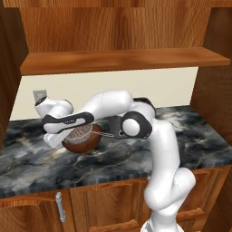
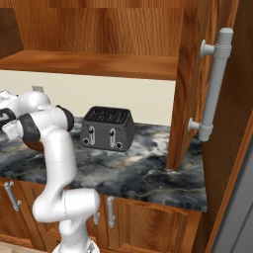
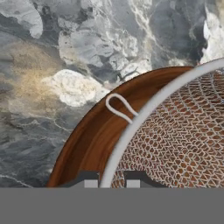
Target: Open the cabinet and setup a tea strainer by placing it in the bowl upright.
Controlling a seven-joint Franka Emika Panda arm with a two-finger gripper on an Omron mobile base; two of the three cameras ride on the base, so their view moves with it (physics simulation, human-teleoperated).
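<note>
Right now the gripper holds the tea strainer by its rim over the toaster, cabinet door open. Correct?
Not the toaster. The gripper holds the tea strainer by its rim over the bowl, as the hand view shows. The cabinet door is open.

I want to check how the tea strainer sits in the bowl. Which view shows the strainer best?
The hand view: the tea strainer shows its rim and mesh close up, inside the bowl. The left base view shows some mesh behind the arm. In the right base view I cannot make it out.
</note>
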